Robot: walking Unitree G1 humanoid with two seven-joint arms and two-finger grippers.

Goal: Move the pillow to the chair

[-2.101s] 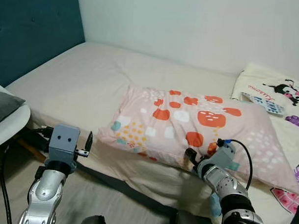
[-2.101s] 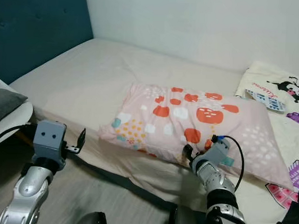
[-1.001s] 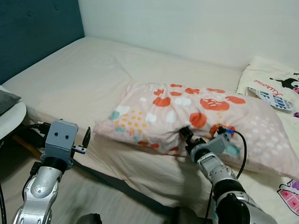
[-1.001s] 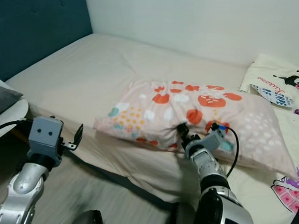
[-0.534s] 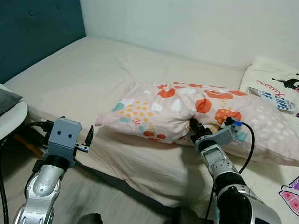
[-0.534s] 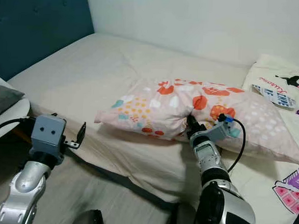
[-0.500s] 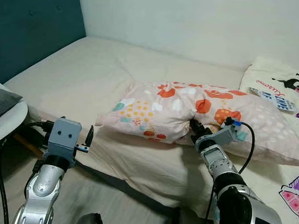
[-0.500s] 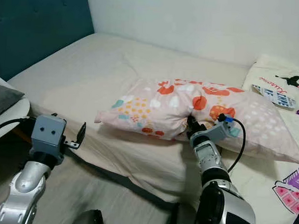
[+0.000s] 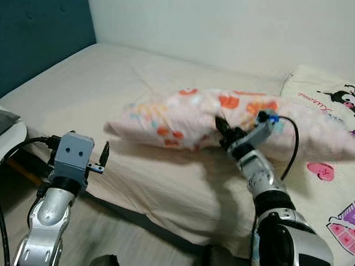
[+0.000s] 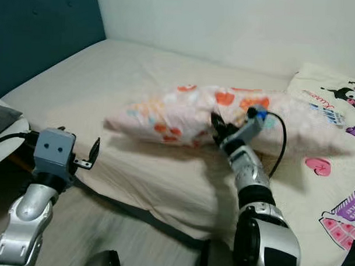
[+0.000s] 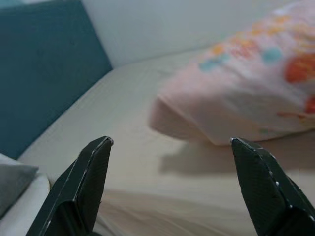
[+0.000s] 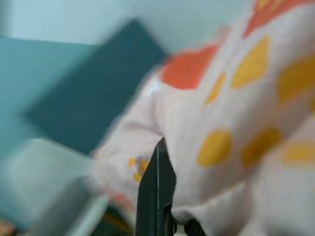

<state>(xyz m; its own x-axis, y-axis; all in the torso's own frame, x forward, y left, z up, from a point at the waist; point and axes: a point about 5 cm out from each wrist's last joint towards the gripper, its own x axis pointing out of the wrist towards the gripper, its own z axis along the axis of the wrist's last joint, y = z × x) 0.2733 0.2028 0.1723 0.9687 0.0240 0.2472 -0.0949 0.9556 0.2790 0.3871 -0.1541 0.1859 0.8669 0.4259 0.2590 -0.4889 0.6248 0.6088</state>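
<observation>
Left eye view: one pillow (image 9: pixel 184 118) is hanging pinched in the right gripper (image 9: pixel 223 130) above the bed's (image 9: pixel 97 83) near edge; left gripper (image 9: pixel 104 155) is gaping, empty.

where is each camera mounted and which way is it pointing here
Left and right eye views: on the head, looking down at the bed; both arms show, right hand shut on the pillow.
Left wrist view: along the open left hand, toward the pillow's end.
Right wrist view: along the right hand's fingers, pressed into pillow fabric.
All share the pillow.
</observation>
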